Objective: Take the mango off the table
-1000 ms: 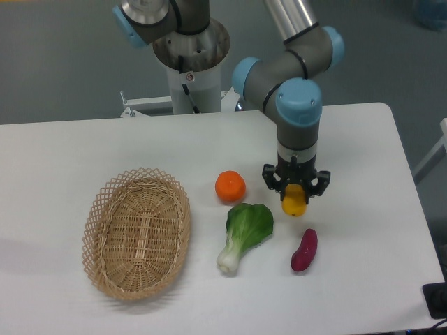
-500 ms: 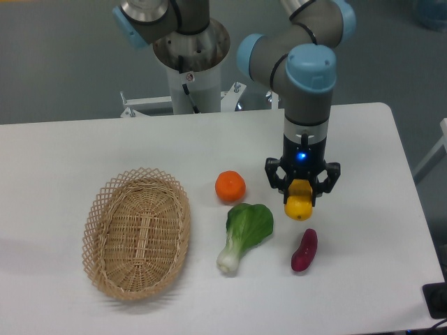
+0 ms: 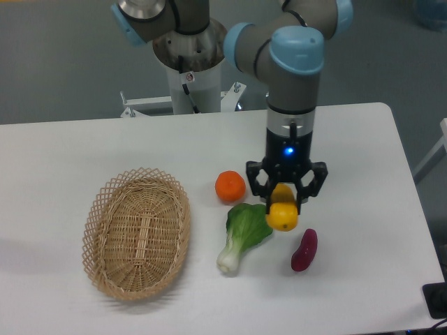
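Observation:
The yellow mango (image 3: 282,214) hangs above the white table (image 3: 84,146), held between the black fingers of my gripper (image 3: 283,202), which is shut on it. It hovers over the right edge of the bok choy leaf, between the orange and the purple sweet potato. Its upper end shows between the fingers.
A round orange (image 3: 230,186) lies left of the gripper. A green bok choy (image 3: 244,234) lies just below and left of the mango. A purple sweet potato (image 3: 304,249) rests to the lower right. A woven oval basket (image 3: 137,233) stands at the left.
The gripper with the mango has risen and shifted left, from beside the bok choy to over its right edge. The other items have not moved.

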